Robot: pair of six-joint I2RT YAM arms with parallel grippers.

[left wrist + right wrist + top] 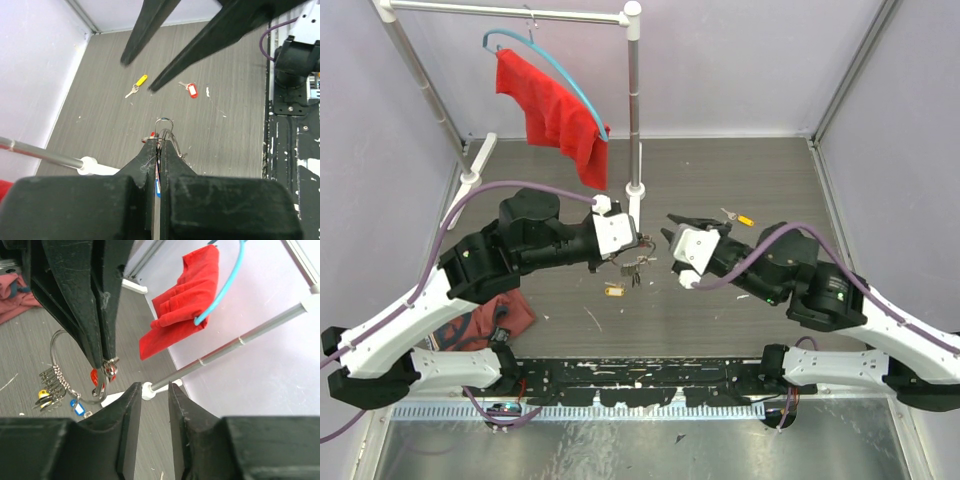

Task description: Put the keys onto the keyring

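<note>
From above, the left tool (640,246) is clamped on the keyring (630,267), which dangles beneath it over the bench (740,170). The right tool (667,227) faces it, near but not touching, and a yellow-tagged key (741,217) lies just behind. In the left wrist view, the left fingers (172,157) press together on the wire ring, while the right tool's jaws stand apart with nothing between them. A red-tagged key (189,88) lies on the bench beyond. The right wrist view shows the ring pinched beside a red tag (95,376) — a blue tag (75,408) lies on the bench below.
</note>
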